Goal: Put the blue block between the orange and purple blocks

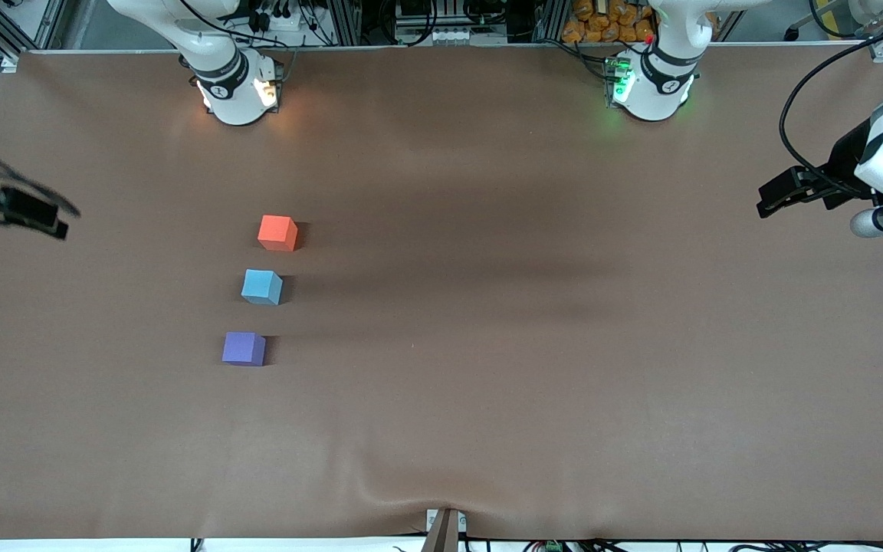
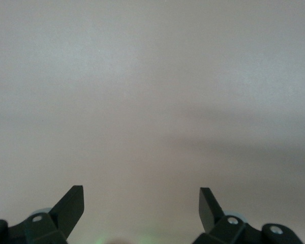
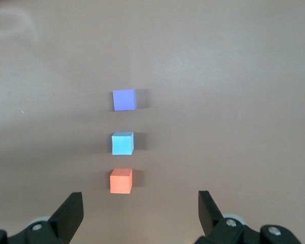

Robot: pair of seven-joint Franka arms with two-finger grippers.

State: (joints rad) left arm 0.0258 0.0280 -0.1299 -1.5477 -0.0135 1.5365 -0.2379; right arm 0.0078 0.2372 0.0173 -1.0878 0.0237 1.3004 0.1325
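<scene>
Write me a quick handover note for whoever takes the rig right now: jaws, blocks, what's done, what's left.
Left gripper: jaws open, empty, waiting over bare table at its own end.
Right gripper: jaws open, empty, off at the right arm's end of the table.
Blocks sit in one row, apart: orange block farthest from the front camera, blue block in the middle, purple block nearest.
Done: blue sits between orange and purple.
Left: nothing visible; maybe just park the arms.
</scene>
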